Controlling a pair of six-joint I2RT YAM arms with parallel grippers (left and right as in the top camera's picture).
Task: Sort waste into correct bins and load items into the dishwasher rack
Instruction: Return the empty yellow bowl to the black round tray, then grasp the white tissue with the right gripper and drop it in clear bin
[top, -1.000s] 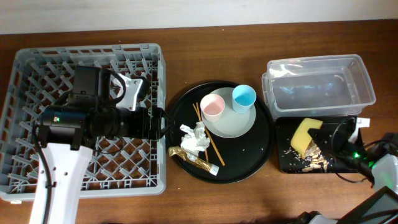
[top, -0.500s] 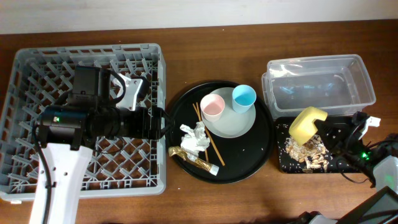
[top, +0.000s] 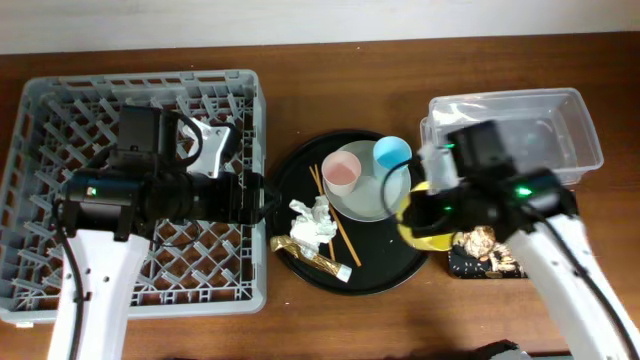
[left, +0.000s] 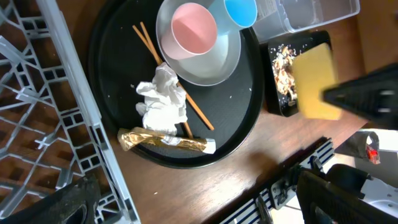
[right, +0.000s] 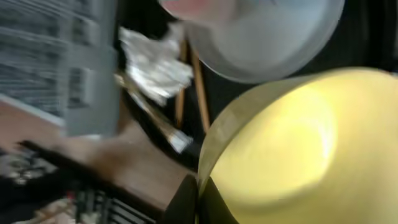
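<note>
My right gripper (top: 418, 222) is shut on the rim of the yellow bowl (top: 428, 236), holding it over the right edge of the round black tray; the bowl fills the right wrist view (right: 292, 149). Tan food scraps (top: 487, 250) lie in the shallow black tray (top: 456, 262). The pink cup (top: 341, 172) and blue cup (top: 392, 155) stand on the grey-white plate (top: 380, 200). The chopsticks (top: 342, 234), white tissue (top: 312, 222) and foil wrapper (top: 312, 256) lie beside it. My left gripper (top: 256, 196) is open and empty at the right edge of the grey rack (top: 60, 130).
The clear tub (top: 515, 135) stands at the back right, behind the black tray. The large round black tray (top: 300, 170) sits between the rack and the bins. Bare wooden table runs along the front edge.
My right arm has swung left from the shallow black tray to the round tray's right edge, with the yellow bowl in it. Scraps now lie in the black tray. The left arm has not moved.
</note>
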